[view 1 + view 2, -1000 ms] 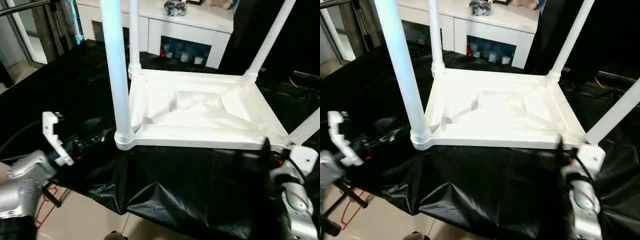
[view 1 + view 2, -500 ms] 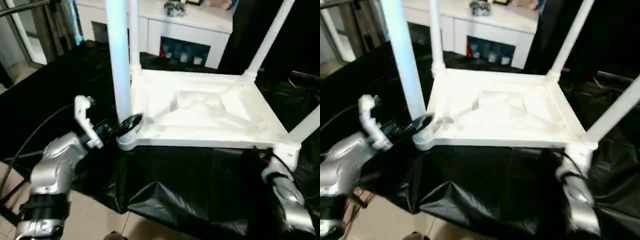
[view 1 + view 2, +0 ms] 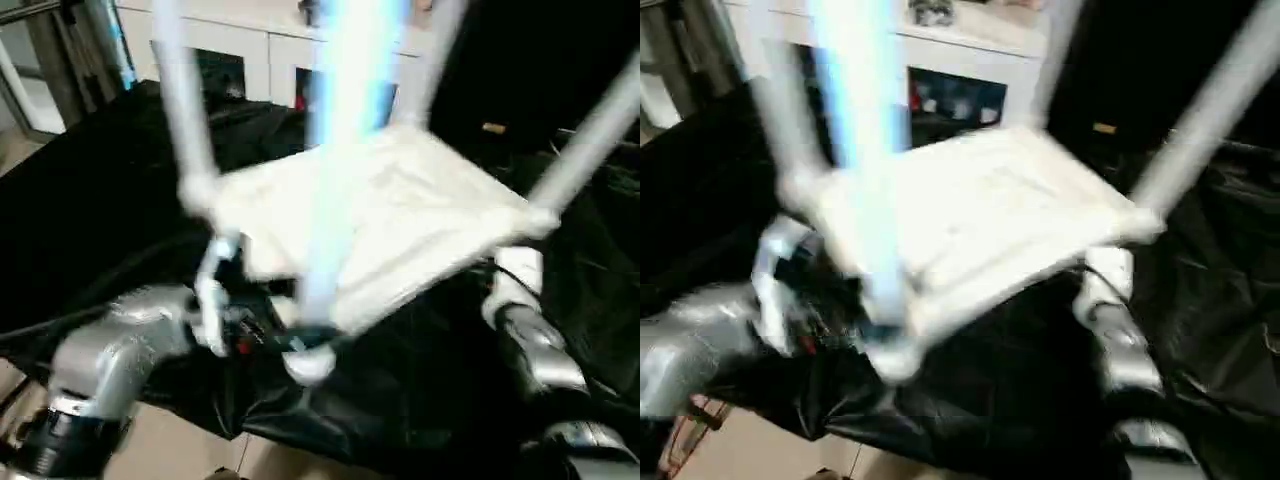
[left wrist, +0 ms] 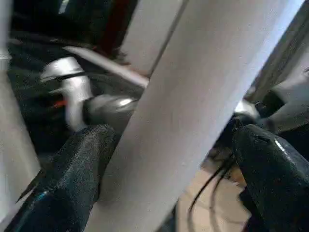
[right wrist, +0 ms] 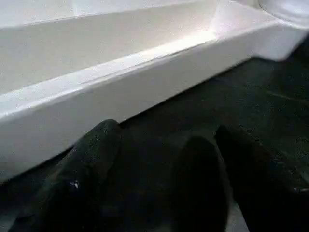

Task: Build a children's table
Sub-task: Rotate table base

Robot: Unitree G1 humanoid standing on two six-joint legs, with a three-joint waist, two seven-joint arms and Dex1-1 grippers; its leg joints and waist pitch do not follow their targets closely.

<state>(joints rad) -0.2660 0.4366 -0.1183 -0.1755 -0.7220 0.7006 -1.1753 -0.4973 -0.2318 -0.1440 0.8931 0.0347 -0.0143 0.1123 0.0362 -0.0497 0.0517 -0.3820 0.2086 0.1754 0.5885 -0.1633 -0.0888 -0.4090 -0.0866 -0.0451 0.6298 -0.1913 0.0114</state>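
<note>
Straddling a table leg [image 4: 193,106], left gripper [image 4: 169,169] spread wide

You saw both head views smeared by motion: the children's table [image 3: 380,220] was a white blur, its ribs unreadable, and three legs ran off the top edge, the right one off the right edge. The nearest leg [image 3: 345,150] covered part of the tabletop. The left gripper [image 3: 275,335] was too blurred there to tell fingers apart. In the right wrist view, the table's rim [image 5: 120,82] was cut off at both sides, and the right gripper [image 5: 164,179] showed only as dark, soft shapes.
</note>
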